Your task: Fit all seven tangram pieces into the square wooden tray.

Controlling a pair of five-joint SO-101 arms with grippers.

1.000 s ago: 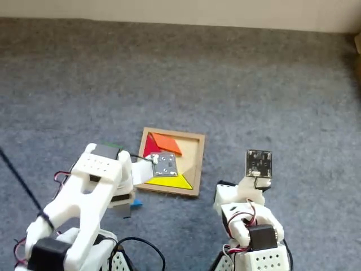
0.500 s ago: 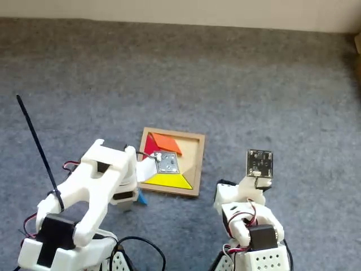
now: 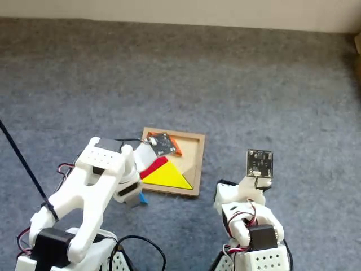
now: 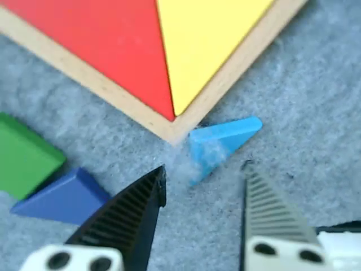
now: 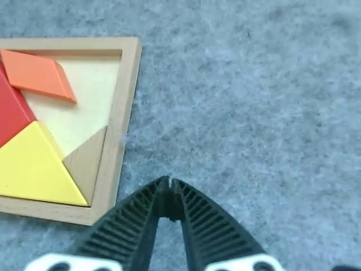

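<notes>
Currently the left hand point(image 4: 204, 168) is open and empty; the light-blue piece point(image 4: 221, 142) lies just ahead, long axis slanting across the gap, at the tray point(image 4: 84, 73) corner.

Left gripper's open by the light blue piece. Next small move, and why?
Probably advance the left gripper to straddle the light blue piece: it lies on the carpet outside the tray, beside its corner, just beyond the open jaws.

The tray point(image 5: 125, 113) is pale bare wood — matt, faint-grained. The red piece point(image 4: 101, 51), yellow piece point(image 4: 208, 39) and light blue piece point(image 4: 220, 141) look smooth and painted. Grey fuzzy cloth covers the bench point(image 5: 254, 84); the left pincer point(image 4: 204, 168) has ribbed black plastic fingers point(image 4: 132, 217).
</notes>
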